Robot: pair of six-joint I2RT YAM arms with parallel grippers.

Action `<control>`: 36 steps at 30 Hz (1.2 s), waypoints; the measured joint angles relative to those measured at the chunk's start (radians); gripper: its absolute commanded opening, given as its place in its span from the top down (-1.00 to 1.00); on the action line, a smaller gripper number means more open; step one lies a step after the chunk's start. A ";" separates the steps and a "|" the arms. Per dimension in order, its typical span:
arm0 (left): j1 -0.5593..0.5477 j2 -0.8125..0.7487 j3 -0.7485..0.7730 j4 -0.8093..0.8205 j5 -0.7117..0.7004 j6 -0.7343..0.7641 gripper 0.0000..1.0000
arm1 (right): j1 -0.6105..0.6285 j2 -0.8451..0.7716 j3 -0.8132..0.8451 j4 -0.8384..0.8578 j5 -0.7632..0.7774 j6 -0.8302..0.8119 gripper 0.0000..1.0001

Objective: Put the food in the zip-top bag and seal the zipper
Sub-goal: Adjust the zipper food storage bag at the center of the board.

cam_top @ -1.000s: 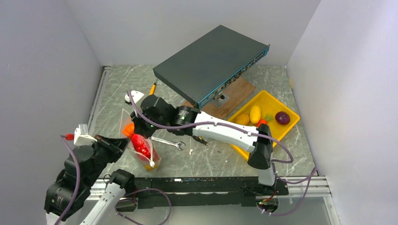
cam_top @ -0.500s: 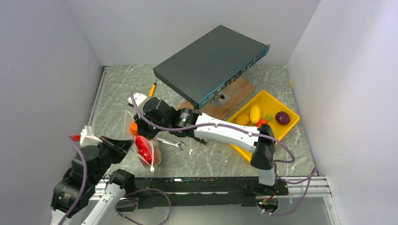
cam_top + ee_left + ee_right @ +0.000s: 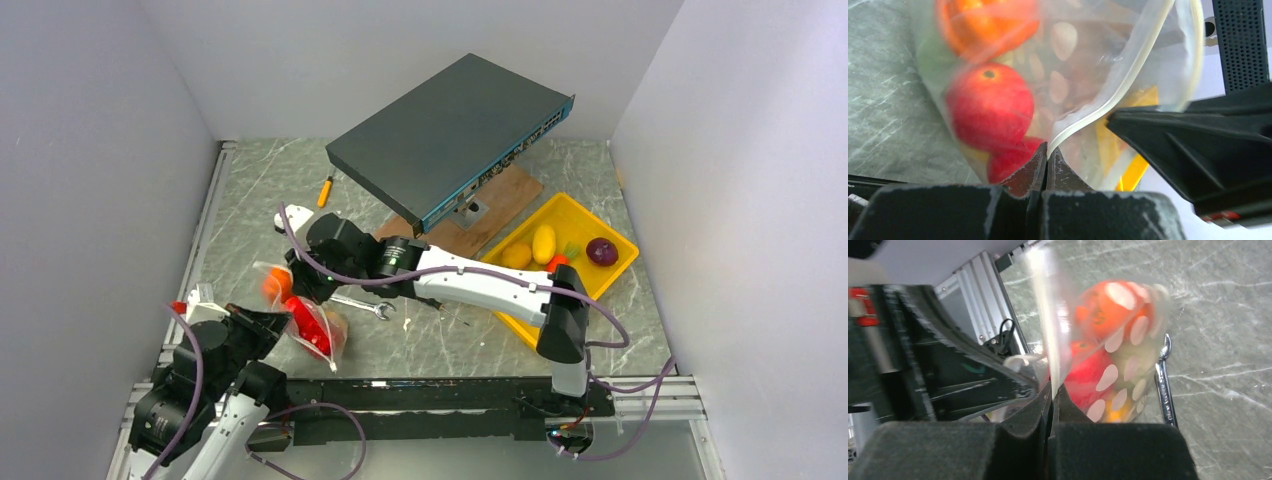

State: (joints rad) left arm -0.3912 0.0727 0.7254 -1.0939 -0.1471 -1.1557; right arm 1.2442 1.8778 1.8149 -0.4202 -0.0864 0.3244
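- The left tool (image 3: 1047, 151), drawn back toward the near edge since a second ago, pinches the zipper (image 3: 1108, 90).
- The zip-top bag (image 3: 318, 332), holding food (image 3: 989, 112), is held between the two tools.
- The right tool (image 3: 1052, 392) stays clamped on the bag's mouth.
- The yellow tray (image 3: 575, 215) is unmoved.

Robot lab bench cell: plain white partition walls (image 3: 100, 150), marbled tabletop (image 3: 260, 180), aluminium rail (image 3: 980, 287), network switch (image 3: 450, 130).

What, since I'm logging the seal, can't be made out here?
- Zipper: left wrist view, blurred, cut off by the top edge; sealed or not, cannot tell.
- Food: right wrist view, blur and the bag's white dots hide which pieces.
- Green piece in the yellow tray: top view, too small to identify.
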 measured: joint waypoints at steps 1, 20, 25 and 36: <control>0.000 0.002 0.006 -0.009 -0.003 0.000 1.00 | 0.000 0.012 0.000 -0.002 0.001 0.000 1.00; 0.000 -0.011 0.103 -0.059 -0.057 0.018 1.00 | 0.039 0.026 0.124 -0.137 0.065 -0.048 -0.27; 0.000 -0.017 0.103 -0.067 -0.065 0.018 1.00 | 0.077 0.022 0.200 -0.216 0.158 -0.084 -0.45; 0.000 -0.035 0.103 -0.077 -0.069 0.018 1.00 | 0.104 -0.443 -0.179 -0.227 0.431 -0.124 -0.47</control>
State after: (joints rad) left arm -0.3912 0.0372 0.8288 -1.1713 -0.2161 -1.1378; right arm 1.3479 1.4349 1.6356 -0.6476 0.3450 0.2008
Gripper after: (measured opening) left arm 0.012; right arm 0.738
